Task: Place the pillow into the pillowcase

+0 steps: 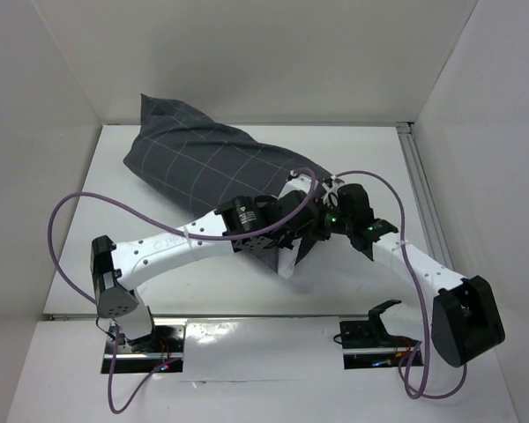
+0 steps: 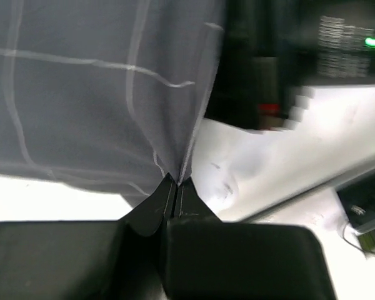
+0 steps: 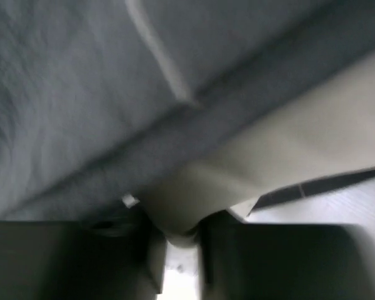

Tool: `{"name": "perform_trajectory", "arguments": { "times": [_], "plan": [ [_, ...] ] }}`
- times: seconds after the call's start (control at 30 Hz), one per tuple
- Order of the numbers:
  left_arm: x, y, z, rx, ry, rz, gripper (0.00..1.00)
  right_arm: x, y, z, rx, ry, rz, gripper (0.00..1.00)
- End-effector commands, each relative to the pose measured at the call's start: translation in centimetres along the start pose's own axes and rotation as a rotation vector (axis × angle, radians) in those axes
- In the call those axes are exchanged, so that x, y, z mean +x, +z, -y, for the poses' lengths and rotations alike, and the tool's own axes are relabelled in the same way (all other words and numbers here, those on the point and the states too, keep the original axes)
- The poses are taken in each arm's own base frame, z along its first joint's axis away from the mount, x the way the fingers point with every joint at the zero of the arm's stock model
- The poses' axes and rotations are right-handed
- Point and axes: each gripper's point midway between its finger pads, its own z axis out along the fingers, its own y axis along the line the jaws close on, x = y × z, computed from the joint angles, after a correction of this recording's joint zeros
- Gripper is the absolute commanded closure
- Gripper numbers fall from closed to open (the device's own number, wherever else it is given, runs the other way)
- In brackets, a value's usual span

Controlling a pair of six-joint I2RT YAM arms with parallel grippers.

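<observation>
The dark charcoal-grey fabric pillowcase with a thin pale grid (image 1: 203, 163) lies stuffed and puffy on the white table (image 1: 361, 167), running from the far left corner towards the centre. At its near-right mouth the large white soft pillow (image 3: 294, 137) pokes out. The left gripper (image 2: 175, 184) is pinched tight on a fold of the pillowcase. The right gripper (image 3: 175, 240) clamps a pale fold of the pillow.
</observation>
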Motion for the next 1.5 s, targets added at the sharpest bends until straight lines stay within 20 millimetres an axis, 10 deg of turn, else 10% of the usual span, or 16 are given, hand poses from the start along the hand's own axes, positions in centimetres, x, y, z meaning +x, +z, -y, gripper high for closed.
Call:
{"name": "perform_trajectory", "arguments": {
  "times": [0.0, 0.2, 0.33, 0.4, 0.57, 0.93, 1.03, 1.1, 1.2, 1.23, 1.47],
  "plan": [
    [-5.1, -4.7, 6.3, 0.386, -0.024, 0.144, 1.00, -5.1, 0.7, -4.2, -0.162, -0.026, 0.198, 0.93],
    [-13.7, -14.7, 10.4, 0.713, 0.012, 0.345, 1.00, -15.3, -5.4, -13.4, -0.294, -0.201, 0.415, 1.00],
    [-18.1, -17.5, 10.2, 0.908, 0.014, 0.409, 1.00, -14.1, -6.6, -13.3, -0.266, -0.235, 0.442, 1.00],
    [-21.0, -17.5, 9.1, 0.989, -0.042, 0.459, 1.00, -9.7, -2.3, -9.0, -0.234, -0.123, 0.322, 1.00],
    [-21.0, -15.6, 11.3, 1.156, -0.069, 0.366, 1.00, -3.5, 4.1, -4.7, -0.236, 0.022, 0.202, 1.00],
    [-19.1, -7.7, 10.7, 1.107, -0.155, 0.220, 1.00, -3.1, 1.9, -1.8, -0.140, 0.098, 0.268, 1.00],
    [-19.0, -6.6, 10.1, 1.101, -0.163, 0.201, 0.50, -3.7, 0.7, -1.5, -0.106, 0.088, 0.299, 1.00],
    [-18.9, -6.3, 9.0, 1.091, -0.167, 0.181, 0.20, -4.1, -0.2, -0.7, -0.050, 0.065, 0.297, 0.94],
    [-19.7, -7.7, 5.8, 1.031, -0.166, 0.211, 0.13, -5.0, -2.4, 1.8, 0.122, 0.030, 0.293, 0.25],
    [-19.9, -8.2, 4.7, 1.012, -0.156, 0.229, 0.13, -5.4, -3.3, 2.6, 0.175, 0.021, 0.303, 0.17],
    [-19.1, -9.4, -10.3, 0.568, -0.300, 0.344, 0.20, -10.2, -11.2, 5.4, 0.403, -0.003, 0.411, 0.06]
  ]
}}
